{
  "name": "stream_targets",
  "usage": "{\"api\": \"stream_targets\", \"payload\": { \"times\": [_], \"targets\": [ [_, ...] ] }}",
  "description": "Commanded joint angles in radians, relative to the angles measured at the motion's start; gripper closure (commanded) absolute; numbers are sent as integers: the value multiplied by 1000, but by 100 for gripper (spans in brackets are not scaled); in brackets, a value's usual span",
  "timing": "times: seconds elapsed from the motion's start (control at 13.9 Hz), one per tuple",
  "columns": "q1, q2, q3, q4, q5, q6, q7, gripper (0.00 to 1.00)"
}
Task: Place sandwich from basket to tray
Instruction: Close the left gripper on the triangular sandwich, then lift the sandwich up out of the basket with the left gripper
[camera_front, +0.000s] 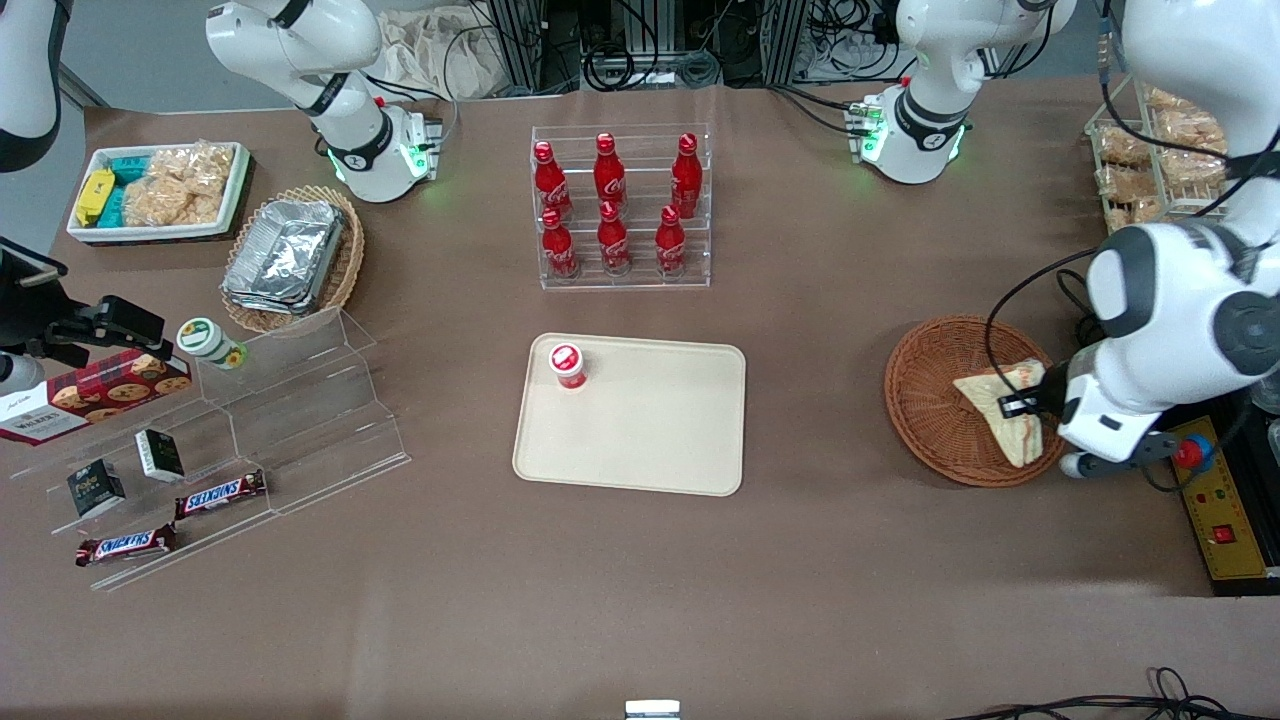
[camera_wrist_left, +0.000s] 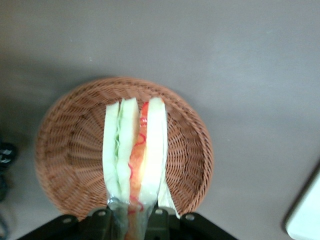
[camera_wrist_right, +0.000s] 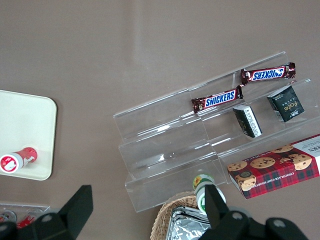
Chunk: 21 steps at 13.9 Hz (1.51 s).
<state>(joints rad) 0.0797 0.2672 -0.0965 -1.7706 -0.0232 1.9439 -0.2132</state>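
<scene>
The claw (camera_front: 1022, 404) is mostly covered by the working arm's own white wrist in the front view, but its fingertips can be made out there. That wrist also hides the basket's (camera_front: 925, 400) rim at about three o'clock and one end of the sandwich (camera_front: 1000, 395). In the left wrist view the sandwich's gripped end runs off the picture's edge, and only a corner of the tray (camera_wrist_left: 305, 215) shows.

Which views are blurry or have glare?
Left wrist view: the sandwich in the claw is soft and washed out, while the basket weave is sharper. Front view: evenly lit, with glare on the foil containers. Right wrist view: sharp, with reflections on the acrylic steps.
</scene>
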Motion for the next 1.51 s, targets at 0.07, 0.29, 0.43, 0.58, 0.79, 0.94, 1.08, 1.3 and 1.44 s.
{"api": "stream_targets", "payload": {
  "times": [0.07,0.29,0.43,0.58,0.79,0.94,1.08,1.3,1.44],
  "targets": [
    [-9,7,-12,302,-7,-337,61,78],
    [-11,1,-90,497,-11,-557,45,78],
    [-12,-45,-139,514,-12,-594,45,78],
    [-12,-101,-216,513,-11,-603,43,78],
    [-12,-126,-354,516,-4,-625,-1,78],
    [-14,-118,-475,513,2,-625,-150,78],
    [-24,-91,-580,491,32,-605,-279,78],
    [-173,28,-609,453,190,-528,-388,78],
    [-242,139,-609,445,294,-462,-429,78]
  ]
}}
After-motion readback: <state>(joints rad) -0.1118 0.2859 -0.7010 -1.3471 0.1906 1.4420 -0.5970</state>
